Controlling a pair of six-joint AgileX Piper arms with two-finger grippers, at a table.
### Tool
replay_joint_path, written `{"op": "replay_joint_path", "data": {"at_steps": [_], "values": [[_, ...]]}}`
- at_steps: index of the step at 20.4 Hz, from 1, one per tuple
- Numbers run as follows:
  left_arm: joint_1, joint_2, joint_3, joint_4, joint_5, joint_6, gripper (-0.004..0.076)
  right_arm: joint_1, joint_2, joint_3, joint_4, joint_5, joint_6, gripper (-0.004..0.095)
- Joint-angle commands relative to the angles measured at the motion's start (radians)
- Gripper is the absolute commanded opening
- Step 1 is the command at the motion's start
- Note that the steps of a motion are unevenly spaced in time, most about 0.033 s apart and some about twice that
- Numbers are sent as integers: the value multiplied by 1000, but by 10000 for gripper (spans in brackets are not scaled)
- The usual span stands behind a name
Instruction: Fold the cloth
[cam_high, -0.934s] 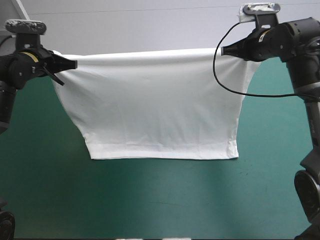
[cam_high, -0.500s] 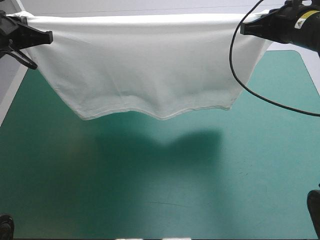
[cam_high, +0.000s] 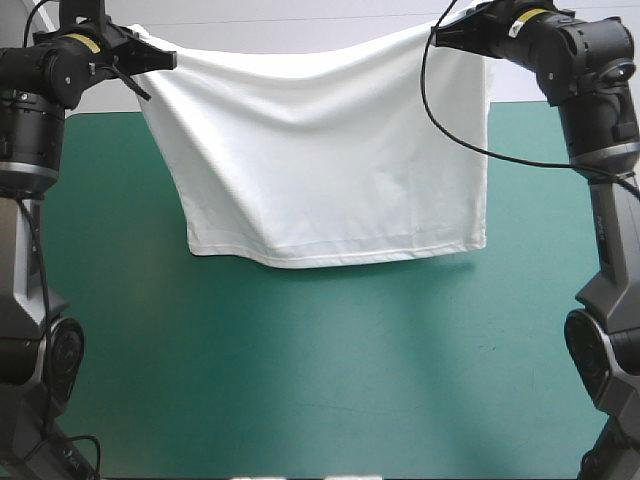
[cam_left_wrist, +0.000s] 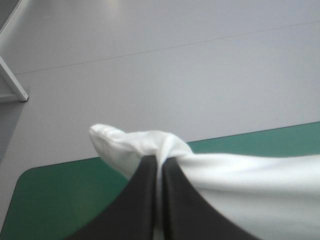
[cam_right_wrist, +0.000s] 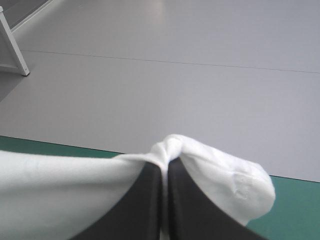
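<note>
Cloth was found held aloft over the far half of the teal-green surface (cam_high: 300, 380), hung as one sheet. Whether the lower hem touched the cover could not be told. Left claw (cam_high: 168, 60) was pressed nearly together, an upper corner pinched between its black fingers (cam_left_wrist: 145, 200). Right claw (cam_high: 440, 38) was clamped likewise on the opposite corner. A sag was noted along the top edge. The two-corner hold was judged a means of letting creases drop out before the cloth is laid flat.
</note>
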Motion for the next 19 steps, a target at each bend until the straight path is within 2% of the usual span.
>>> {"op": "replay_joint_path", "data": {"at_steps": [1, 3, 6, 9, 11, 12, 14, 16, 19], "values": [[1, 30, -237, 3, -44, 6, -10, -10, -29, -41, -32, -169, -11, -14], [1, 62, -336, 3, -13, 13, -10, -12, -29, -75, -76, -185, -6, -14], [1, 72, -346, 5, -22, 13, -10, -48, -28, -102, -73, -178, 44, -14], [1, 121, -346, 3, 43, 15, -10, -95, 26, -96, 29, -43, 49, -14], [1, 177, -346, -1, 130, 15, -10, -100, 91, -96, 50, 69, 49, -14], [1, 223, -346, -11, 206, 15, -10, -100, 136, -96, 52, 164, 47, -14], [1, 296, -327, -37, 323, -16, -10, -100, 203, -96, 73, 286, 22, -14], [1, 341, -275, -54, 382, -11, -10, -100, 262, -96, 110, 364, -17, -14], [1, 328, -206, -54, 382, -9, -10, -100, 250, -54, 156, 364, -48, -14]]}}
